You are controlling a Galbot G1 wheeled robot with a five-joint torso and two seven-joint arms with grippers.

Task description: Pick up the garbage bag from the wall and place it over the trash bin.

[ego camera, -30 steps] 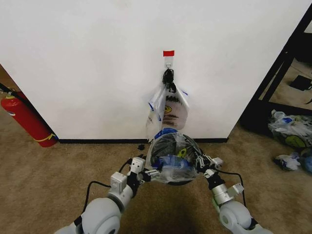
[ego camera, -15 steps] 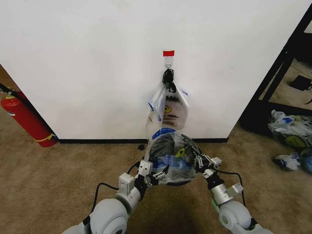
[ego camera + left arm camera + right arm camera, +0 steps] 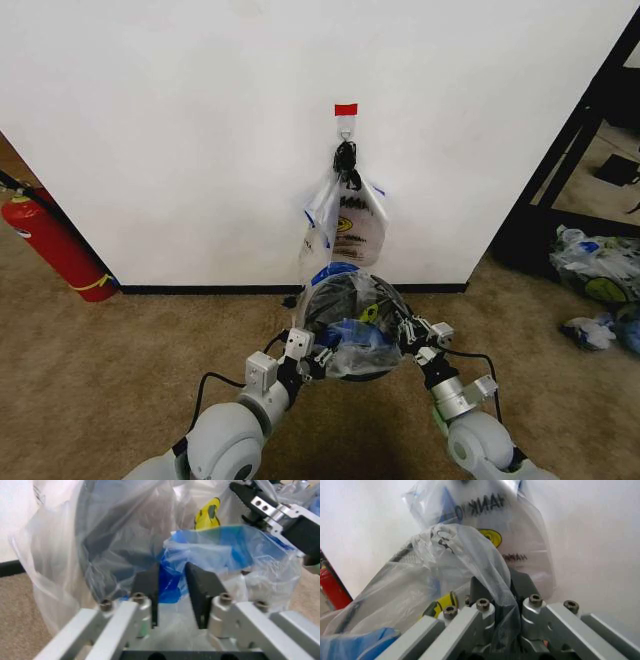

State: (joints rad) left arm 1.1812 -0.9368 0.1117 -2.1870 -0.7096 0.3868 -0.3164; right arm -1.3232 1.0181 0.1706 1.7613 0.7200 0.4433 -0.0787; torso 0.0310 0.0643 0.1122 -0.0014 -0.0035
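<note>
The garbage bag (image 3: 352, 335), thin clear film with blue handle loops and a yellow smiley, lies draped over the trash bin (image 3: 335, 297), whose black mesh shows through it. The bin stands on the carpet just before the wall (image 3: 180, 130). My left gripper (image 3: 318, 357) is at the bin's left side, closing on a bunched blue handle loop (image 3: 172, 581) of the bag. At the right side of the bin, my right gripper (image 3: 405, 335) is shut on a fold of the bag's clear film (image 3: 490, 566). The right gripper also shows beyond the bag in the left wrist view (image 3: 260, 506).
More smiley bags (image 3: 350, 225) hang by a black knot from the hook under red tape (image 3: 345, 109). A red fire extinguisher (image 3: 55, 245) leans at the wall's left. Stuffed clear bags (image 3: 600, 275) and a black frame (image 3: 560, 170) are at the right. Open carpet lies on both sides.
My left arm has shifted right, closer to the bin and the bag's handle loop. The right arm and the bin have hardly moved.
</note>
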